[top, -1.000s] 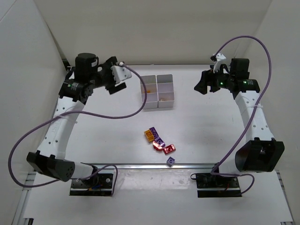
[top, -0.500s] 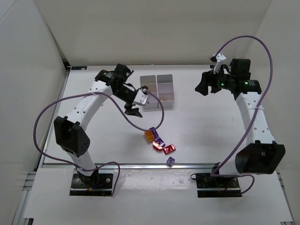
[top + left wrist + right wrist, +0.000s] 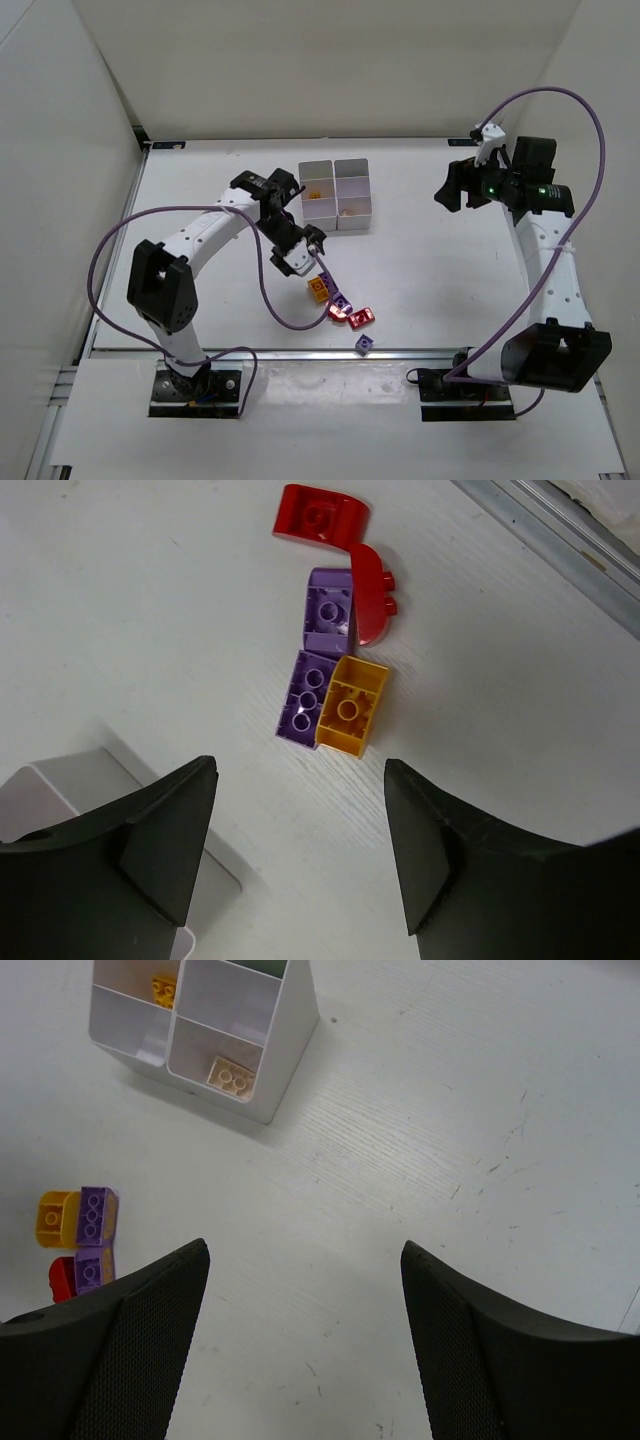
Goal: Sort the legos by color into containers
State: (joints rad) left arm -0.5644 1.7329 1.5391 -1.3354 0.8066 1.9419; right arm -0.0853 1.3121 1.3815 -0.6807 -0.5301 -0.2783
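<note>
From above, the left gripper (image 3: 303,258) hangs just beside the loose legos (image 3: 340,305) on the table (image 3: 440,280), with the bins (image 3: 337,195) behind them; the right gripper (image 3: 450,186) is well apart, far right. Left wrist: jaws spread, empty, above an orange brick (image 3: 350,705) touching a purple brick (image 3: 308,695). Right wrist: jaws spread, empty; a tan brick (image 3: 230,1075) lies in one bin
</note>
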